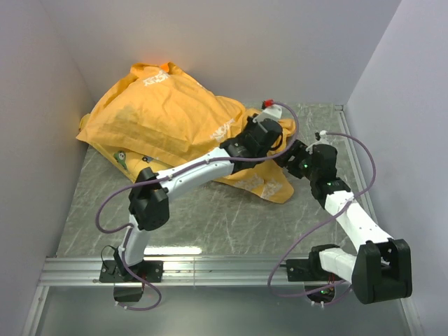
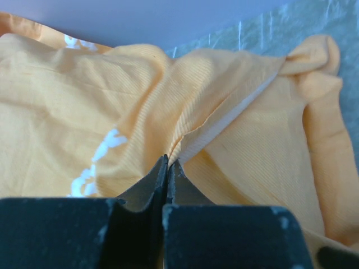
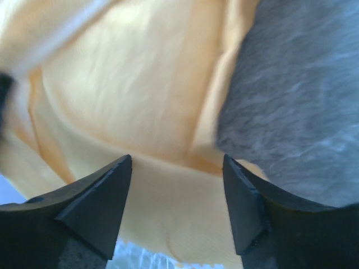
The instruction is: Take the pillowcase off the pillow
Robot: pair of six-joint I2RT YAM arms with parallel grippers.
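Pillowcase [image 1: 168, 115], rumpled ribbed orange cloth

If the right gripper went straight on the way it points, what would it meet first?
Most likely the orange pillowcase, lying directly ahead of the right gripper; bare table shows only to one side. Depth is unclear.

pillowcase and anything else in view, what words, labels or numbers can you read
No text can be read in any view.
White print patches on the orange pillowcase: too small and blurred from overhead, only broken white strokes in the left wrist view.
Right wrist view: plain cloth, no print.
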